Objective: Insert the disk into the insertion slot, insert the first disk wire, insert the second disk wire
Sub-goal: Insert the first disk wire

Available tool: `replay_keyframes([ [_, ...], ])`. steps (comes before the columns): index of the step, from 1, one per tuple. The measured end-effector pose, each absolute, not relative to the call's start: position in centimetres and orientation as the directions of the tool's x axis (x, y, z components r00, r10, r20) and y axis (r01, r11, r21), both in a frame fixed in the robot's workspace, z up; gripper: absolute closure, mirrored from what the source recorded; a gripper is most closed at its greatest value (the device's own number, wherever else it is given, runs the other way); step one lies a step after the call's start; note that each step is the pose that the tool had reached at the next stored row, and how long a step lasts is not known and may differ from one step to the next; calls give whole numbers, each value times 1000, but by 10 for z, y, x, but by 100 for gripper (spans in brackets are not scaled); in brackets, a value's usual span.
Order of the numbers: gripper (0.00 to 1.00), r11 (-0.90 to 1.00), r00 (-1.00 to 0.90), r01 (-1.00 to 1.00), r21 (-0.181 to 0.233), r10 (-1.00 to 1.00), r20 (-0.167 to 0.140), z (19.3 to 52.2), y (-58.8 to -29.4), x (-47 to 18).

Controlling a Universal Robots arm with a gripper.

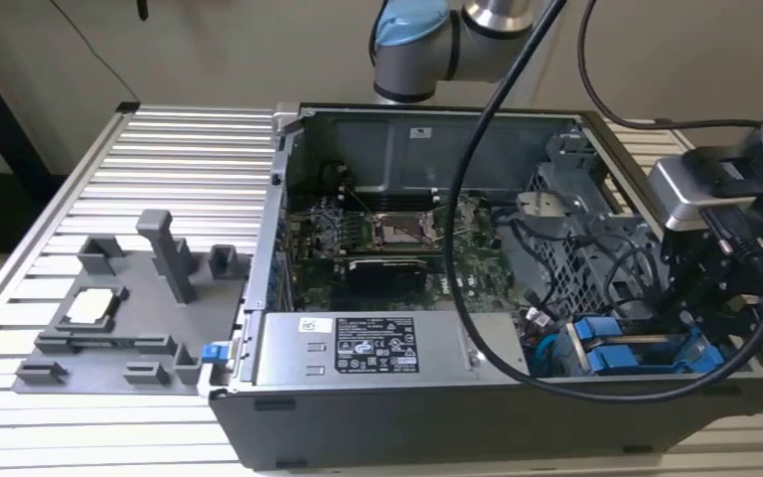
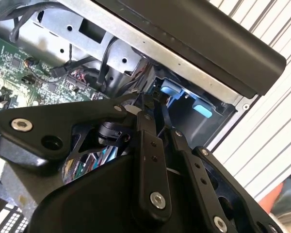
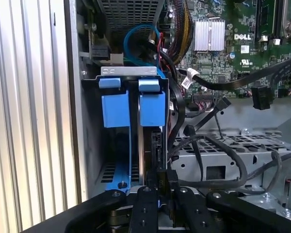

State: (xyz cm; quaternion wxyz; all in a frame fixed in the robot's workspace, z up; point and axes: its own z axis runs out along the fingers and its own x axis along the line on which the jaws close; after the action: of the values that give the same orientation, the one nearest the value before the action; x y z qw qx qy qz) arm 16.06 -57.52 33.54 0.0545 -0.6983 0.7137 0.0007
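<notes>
Judged about a third done: disk (image 3: 153, 145) apparently already home in the slot (image 3: 131, 71), standing on edge at the near end of the case (image 1: 488, 422), on the exterior view's right, clipped between bright blue plastic tabs (image 3: 152, 108); first wire seemingly in hand, not yet visibly seated; second wire untouched as far as can be told. Largest first: a ribbed aluminium bench (image 1: 156, 149), pale and matt, long straight slats side by side. On it, the open case, boxy, dark outside, bare grey sheet steel inside with punched holes and folded edges. At the exterior view's left, a grey moulded plate (image 1: 130, 328) with upright posts and blocks, dull plastic. Inside the case, a flat green circuit board (image 1: 355, 238), studded with sockets and a finned silver heat sink (image 3: 208, 35); nearer, a grey labelled power box (image 1: 355, 348), smooth and rectangular. Then the tool (image 3: 164, 182): black, hard, jointed bars with round screw heads, poised low at the slot end of the case, pads close together and clenched on what looks like a small black plug (image 3: 167, 174) right at the disk's exposed end. Smallest: round black rubbery cables (image 3: 180, 109) looping just beside the slot and over the perforated steel cage.
</notes>
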Motion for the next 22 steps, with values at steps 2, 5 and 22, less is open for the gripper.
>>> replay_keyframes([
  [2,81,25,-19,-997,-77,-997,-77,333,-575,160],
  [5,81,24,-18,-997,-78,-997,-78,329,-575,159],
  [22,67,24,-18,-997,-78,-997,-80,367,-575,158],
])
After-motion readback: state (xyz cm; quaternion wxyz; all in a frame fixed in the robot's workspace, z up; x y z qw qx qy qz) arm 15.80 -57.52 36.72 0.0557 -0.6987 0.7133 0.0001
